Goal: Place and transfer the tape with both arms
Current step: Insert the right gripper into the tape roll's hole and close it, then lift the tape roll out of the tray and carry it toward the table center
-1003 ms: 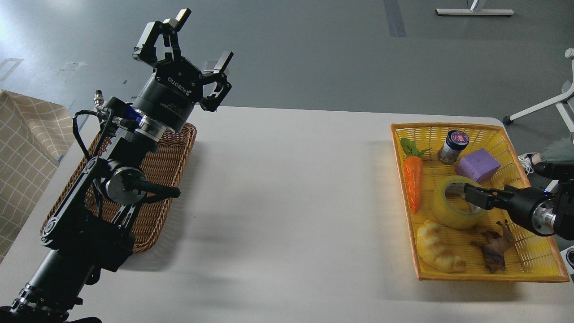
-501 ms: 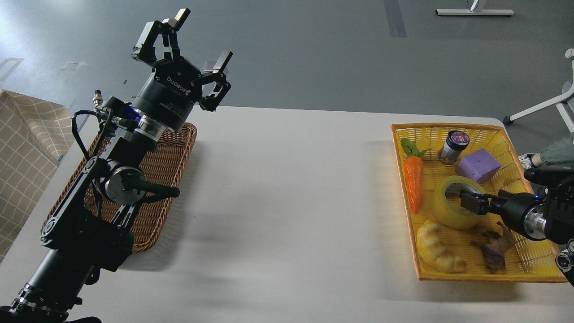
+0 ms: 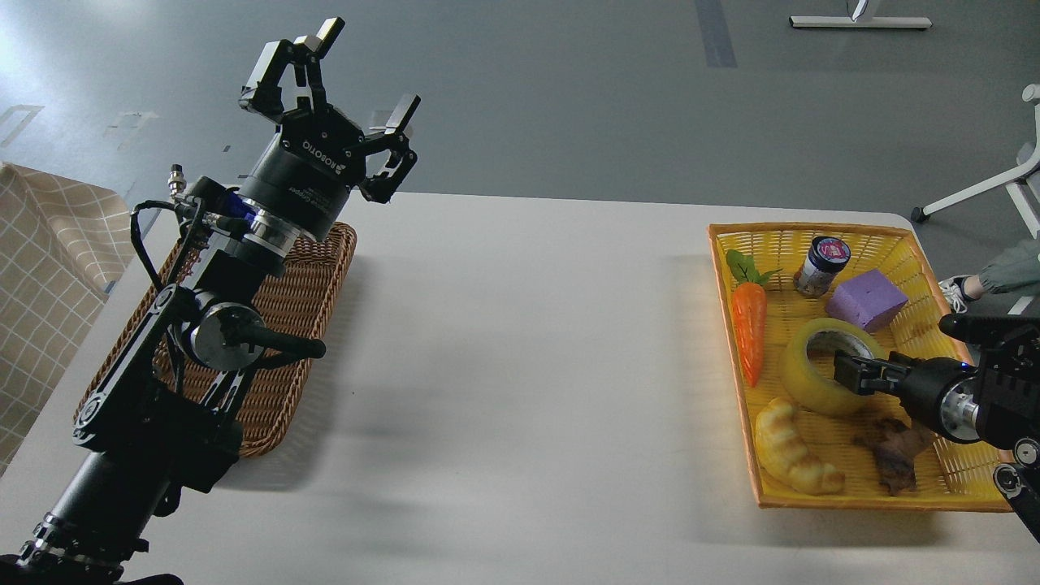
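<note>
Right jaws point(image 3: 853, 375) at the tape's point(image 3: 812, 386) near rim, inside the yellow basket point(image 3: 821, 236).

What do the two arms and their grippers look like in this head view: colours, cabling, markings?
Left arm: matte black links, silver joint disc, loose black cables, a small blue light near the wrist. Left gripper: black two-finger linkage with pale pads, white "ROBOTIQ" lettering on its cylindrical body. Right arm: black with a silver wrist ring and a blue light. Right gripper: black, seen small, no readable marking.
</note>
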Tool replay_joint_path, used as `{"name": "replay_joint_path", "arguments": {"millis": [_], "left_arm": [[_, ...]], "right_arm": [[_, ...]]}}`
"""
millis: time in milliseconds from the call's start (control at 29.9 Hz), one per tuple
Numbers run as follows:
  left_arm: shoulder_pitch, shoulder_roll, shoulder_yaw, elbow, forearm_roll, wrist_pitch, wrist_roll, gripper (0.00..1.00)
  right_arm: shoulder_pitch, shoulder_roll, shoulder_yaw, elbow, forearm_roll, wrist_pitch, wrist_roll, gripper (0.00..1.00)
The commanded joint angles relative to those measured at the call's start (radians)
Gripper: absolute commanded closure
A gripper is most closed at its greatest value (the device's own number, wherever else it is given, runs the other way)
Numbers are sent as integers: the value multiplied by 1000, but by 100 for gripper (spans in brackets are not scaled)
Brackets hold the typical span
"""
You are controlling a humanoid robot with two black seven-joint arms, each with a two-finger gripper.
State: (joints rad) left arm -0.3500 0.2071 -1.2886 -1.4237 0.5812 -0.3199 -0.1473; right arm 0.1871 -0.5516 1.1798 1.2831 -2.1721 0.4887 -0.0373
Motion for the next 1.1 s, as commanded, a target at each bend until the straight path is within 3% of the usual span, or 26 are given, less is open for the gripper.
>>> {"name": "replay_joint_path", "arguments": {"millis": [0, 100, 267, 434, 1069], "left_arm": [[0, 0, 0, 0, 0, 1, 0, 2], [0, 0, 0, 3, 0, 4, 0, 2], [-1, 0, 0, 12, 0, 12, 0, 2], [-1, 0, 0, 14, 0, 12, -2, 2], [0, 3, 0, 16, 0, 42, 0, 2]], "right_arm": [[0, 4, 1, 1, 1, 0, -19, 41], [0, 4, 1, 1, 1, 0, -21, 41], [0, 6, 1, 1, 1, 0, -23, 61], [0, 15, 1, 1, 1, 0, -23, 74], [5, 30, 12, 10, 24, 0, -16, 82]]}}
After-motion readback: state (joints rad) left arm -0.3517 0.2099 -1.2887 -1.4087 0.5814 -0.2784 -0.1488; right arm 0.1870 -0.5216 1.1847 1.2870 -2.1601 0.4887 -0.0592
